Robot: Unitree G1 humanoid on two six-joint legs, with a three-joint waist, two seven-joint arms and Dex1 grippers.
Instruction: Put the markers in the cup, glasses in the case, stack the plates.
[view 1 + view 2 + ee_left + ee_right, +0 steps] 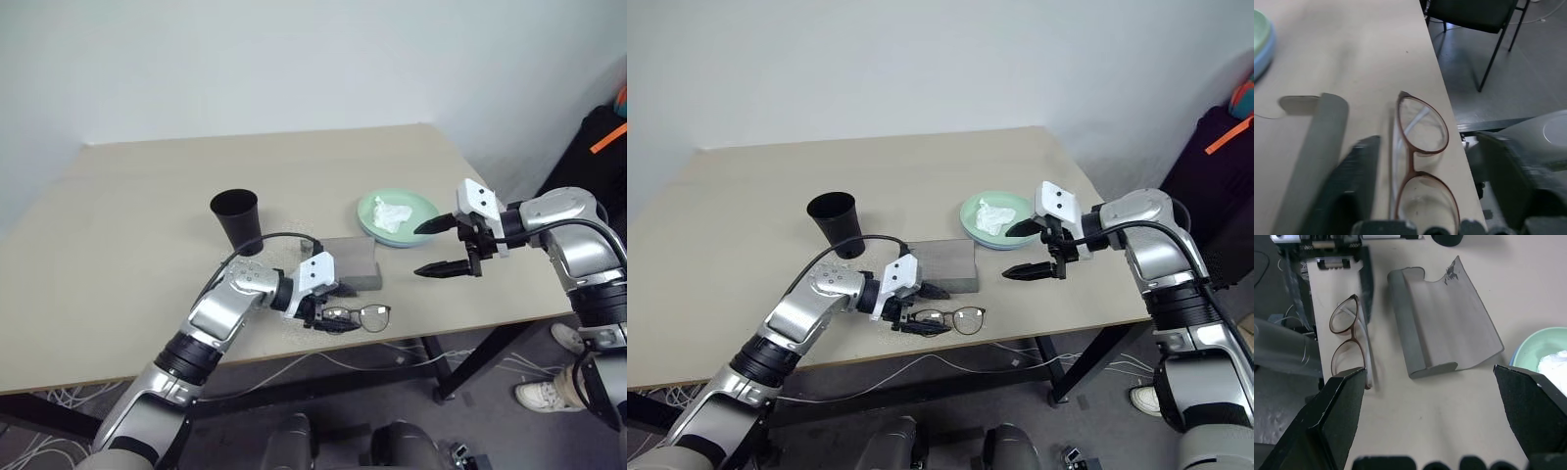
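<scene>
The dark-framed glasses (361, 316) lie at the table's front edge, lenses facing the edge. My left gripper (342, 309) is open and straddles their left end, one finger (1359, 181) on each side with gaps showing. Just behind them lies the grey case (1444, 323). The black cup (236, 220) stands upright to the left of the case. The mint green plate (421, 208) sits on the light blue plate (378, 236) behind the case to the right. My right gripper (421, 251) hovers open above the table, right of the case. The markers are out of view.
A crumpled white tissue (391, 214) lies in the green plate. The table's front edge (460, 328) runs right beside the glasses. Cables lie on the floor under the table, and a black chair (1474, 12) stands beyond the table's edge. A person's shoe (539, 395) is at the right.
</scene>
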